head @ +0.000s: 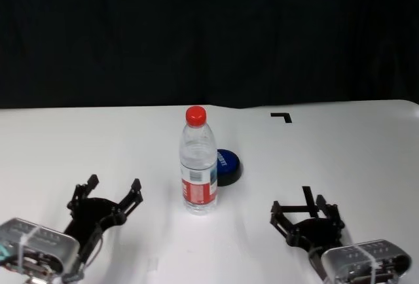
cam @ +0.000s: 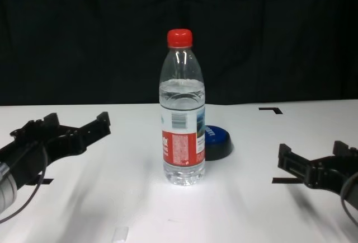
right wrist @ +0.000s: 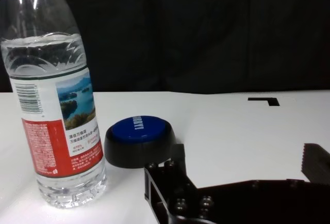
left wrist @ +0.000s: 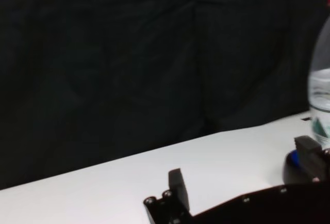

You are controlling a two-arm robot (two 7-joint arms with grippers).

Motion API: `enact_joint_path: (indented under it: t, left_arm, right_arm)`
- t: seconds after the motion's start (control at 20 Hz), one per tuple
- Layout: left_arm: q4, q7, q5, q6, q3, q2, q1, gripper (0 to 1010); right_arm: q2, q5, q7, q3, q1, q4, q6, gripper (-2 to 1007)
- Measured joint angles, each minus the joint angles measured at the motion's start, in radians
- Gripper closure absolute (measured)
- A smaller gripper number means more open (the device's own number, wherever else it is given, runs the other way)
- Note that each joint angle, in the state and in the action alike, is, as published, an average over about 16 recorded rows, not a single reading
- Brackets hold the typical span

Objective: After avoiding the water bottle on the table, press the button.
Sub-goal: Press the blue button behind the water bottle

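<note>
The water bottle (head: 198,163), clear with a red cap and a red label, stands upright near the middle of the white table (head: 340,159). The dark blue button (head: 228,165) lies just behind it and to the right, close to its base. My left gripper (head: 114,184) rests low at the near left, open and empty, a hand's width from the bottle. At the near right my right gripper (head: 298,205) is also open and empty. The right wrist view shows the bottle (right wrist: 51,105) and the button (right wrist: 139,139) ahead of the right gripper (right wrist: 246,157).
A black corner mark (head: 281,116) sits on the table at the far right, behind the button. A black curtain closes off the back. Black tape marks lie by the right gripper (cam: 312,152).
</note>
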Motion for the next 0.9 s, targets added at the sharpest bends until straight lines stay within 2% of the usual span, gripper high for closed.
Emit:
enact_joint_path:
  t: [0.35,0.9]
  left_arm:
    - [-0.008,-0.043,0.017,-0.008,0.001,0.003,-0.01,1]
    - [0.007,-0.101,0.007,-0.02,0.022,0.004,-0.03,0]
  right_arm:
    - [0.0,0.0,0.0,0.0,0.0,0.0,0.0,2]
    - [0.0,0.0,0.0,0.0,0.0,0.0,0.0,2]
